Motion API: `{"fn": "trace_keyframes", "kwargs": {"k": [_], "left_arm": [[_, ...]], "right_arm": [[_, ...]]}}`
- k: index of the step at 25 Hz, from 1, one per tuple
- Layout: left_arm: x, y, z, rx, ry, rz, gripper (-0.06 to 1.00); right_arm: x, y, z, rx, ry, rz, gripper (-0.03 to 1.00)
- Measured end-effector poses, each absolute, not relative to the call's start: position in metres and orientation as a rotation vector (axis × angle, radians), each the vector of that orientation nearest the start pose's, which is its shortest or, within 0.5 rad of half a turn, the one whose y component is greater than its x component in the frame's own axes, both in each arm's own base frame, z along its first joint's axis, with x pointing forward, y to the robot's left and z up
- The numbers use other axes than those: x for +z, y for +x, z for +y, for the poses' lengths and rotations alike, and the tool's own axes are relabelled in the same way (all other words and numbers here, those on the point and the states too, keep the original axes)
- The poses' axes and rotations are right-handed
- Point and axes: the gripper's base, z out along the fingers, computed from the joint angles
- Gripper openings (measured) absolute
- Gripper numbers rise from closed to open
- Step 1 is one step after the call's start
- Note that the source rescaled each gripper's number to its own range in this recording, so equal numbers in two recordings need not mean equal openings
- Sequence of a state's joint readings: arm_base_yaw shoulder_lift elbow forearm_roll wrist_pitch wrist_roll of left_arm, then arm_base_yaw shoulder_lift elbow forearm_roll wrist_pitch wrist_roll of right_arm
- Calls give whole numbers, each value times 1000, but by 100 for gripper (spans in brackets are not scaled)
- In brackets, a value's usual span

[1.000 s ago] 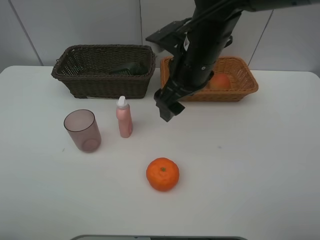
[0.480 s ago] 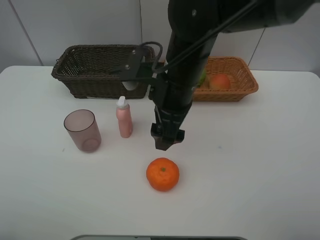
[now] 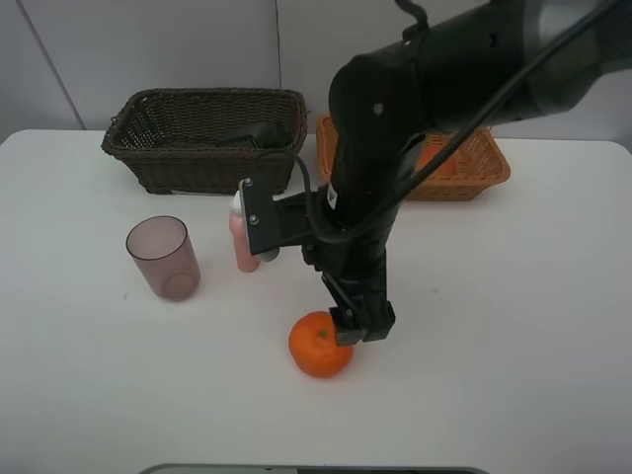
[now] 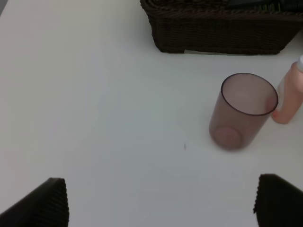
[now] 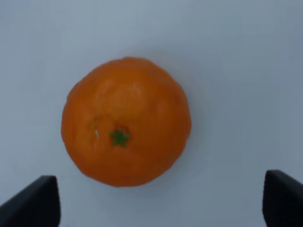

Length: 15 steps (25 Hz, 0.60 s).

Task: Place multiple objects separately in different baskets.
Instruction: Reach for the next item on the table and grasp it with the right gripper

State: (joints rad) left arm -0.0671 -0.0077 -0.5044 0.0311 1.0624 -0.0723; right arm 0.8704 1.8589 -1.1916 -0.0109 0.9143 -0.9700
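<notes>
Over the last second the right arm has swung away from the orange-tan basket (image 3: 486,163) at the back of the surface (image 3: 513,326), crossed the middle and dropped to the tangerine (image 3: 314,351); half a second ago it was poised just short of the fruit, and now the right end effector (image 3: 359,322) sits low over it, overlapping its upper edge in the high view. The wrist view shows the tangerine (image 5: 125,120) almost centred between the two fingertips (image 5: 29,202), green stem up; the jaws stand wide apart and grip nothing; whether a pad already touches the peel cannot be told.

This suggests the arm has finished at the basket and taken up the next piece of fruit; the approach looks nearly done, and what remains is probably a little more descent and a close around the fruit before it is carried to the orange-tan basket.

The rest has not moved; the cup (image 3: 163,259) and the pink bottle (image 3: 239,242) stand side by side in front of the dark brown basket (image 3: 197,163), the bottle now partly hidden behind the arm; the pump bottle (image 3: 252,135) lies inside that basket. The left end effector (image 4: 158,203) hangs released and empty above bare surface, near the cup (image 4: 241,113), taking no part.
</notes>
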Motion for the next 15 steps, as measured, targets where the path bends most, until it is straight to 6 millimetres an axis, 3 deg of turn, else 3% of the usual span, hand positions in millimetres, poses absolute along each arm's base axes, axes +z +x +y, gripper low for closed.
{"fn": "trace_keyframes", "kwargs": {"k": [4,15], "left_arm": [[278,-7,3,-51,-7,2034,100],[278,-7,3,-51,-7,2034,100]], "right_arm": [[167,219,271,-21,-2531,1740,91],[147,221,274,-18,-2574,1728,91]]}}
